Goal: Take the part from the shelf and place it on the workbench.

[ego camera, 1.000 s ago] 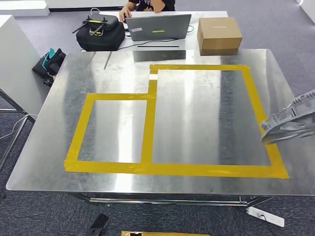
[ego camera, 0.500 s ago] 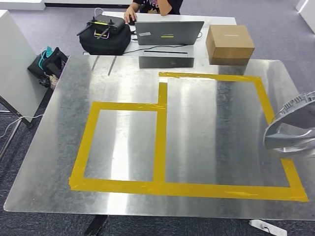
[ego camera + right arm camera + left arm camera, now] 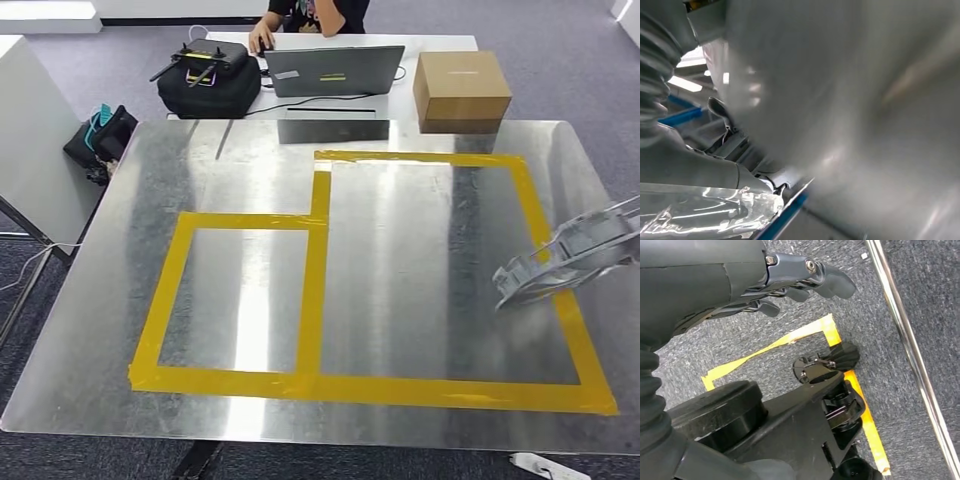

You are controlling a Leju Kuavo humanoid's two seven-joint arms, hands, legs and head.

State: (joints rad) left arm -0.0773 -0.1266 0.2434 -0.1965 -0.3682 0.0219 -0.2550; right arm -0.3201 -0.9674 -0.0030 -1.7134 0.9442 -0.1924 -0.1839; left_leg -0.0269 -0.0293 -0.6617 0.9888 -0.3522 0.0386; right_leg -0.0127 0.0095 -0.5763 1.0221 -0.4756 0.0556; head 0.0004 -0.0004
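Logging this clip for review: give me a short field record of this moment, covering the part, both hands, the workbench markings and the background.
part: grey ribbed part, coming in from the right edge over the workbench
part position: over the right side of the large yellow tape rectangle; contact with the surface cannot be told
right hand: close against the part; grip hidden
left hand: hanging over carpet, holding nothing
markings: smaller tape rectangle joins the large one
background: laptop, cardboard box, black bag, a person seated
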